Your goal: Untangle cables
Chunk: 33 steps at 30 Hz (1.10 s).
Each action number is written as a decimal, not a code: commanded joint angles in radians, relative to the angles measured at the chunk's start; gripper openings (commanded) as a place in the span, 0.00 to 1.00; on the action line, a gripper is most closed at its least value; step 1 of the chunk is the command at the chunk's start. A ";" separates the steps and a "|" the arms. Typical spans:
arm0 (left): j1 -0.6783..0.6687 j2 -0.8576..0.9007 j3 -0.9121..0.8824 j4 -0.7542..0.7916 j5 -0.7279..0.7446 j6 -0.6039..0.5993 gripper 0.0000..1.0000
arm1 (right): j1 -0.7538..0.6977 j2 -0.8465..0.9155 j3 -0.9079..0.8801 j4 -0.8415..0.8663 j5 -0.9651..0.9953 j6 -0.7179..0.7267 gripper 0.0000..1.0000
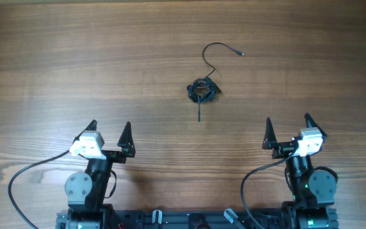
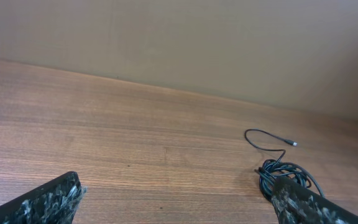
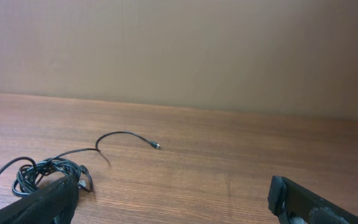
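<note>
The cables (image 1: 203, 89) lie as a small knotted black clump mid-table, with one thin cord curving up to a plug tip (image 1: 241, 54) and a short end pointing toward me. The clump also shows in the left wrist view (image 2: 283, 170) and the right wrist view (image 3: 42, 172). My left gripper (image 1: 110, 131) is open and empty at the near left, well apart from the clump. My right gripper (image 1: 287, 126) is open and empty at the near right, also apart from it.
The wooden table (image 1: 75, 57) fills the view. Thicker black arm wires (image 1: 18, 181) loop beside the left arm base and beside the right arm base (image 1: 246, 191). A plain beige wall (image 3: 179, 50) stands behind the far table edge.
</note>
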State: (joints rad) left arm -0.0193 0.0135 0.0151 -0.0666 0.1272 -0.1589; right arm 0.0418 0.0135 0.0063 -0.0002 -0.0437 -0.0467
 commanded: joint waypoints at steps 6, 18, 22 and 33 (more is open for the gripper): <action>-0.005 -0.009 -0.008 0.008 0.050 0.016 1.00 | -0.008 -0.006 -0.001 0.003 0.010 -0.006 1.00; -0.005 -0.009 -0.007 0.436 0.161 0.013 1.00 | -0.009 -0.006 -0.001 0.003 0.010 -0.006 1.00; -0.005 0.004 0.034 0.430 0.163 0.016 1.00 | -0.009 -0.006 -0.001 0.003 0.010 -0.006 1.00; -0.005 0.479 0.360 0.264 0.586 0.130 1.00 | -0.009 -0.006 -0.001 0.003 0.010 -0.006 1.00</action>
State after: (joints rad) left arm -0.0196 0.3264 0.2501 0.2264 0.5072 -0.0643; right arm 0.0418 0.0135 0.0063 0.0002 -0.0437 -0.0467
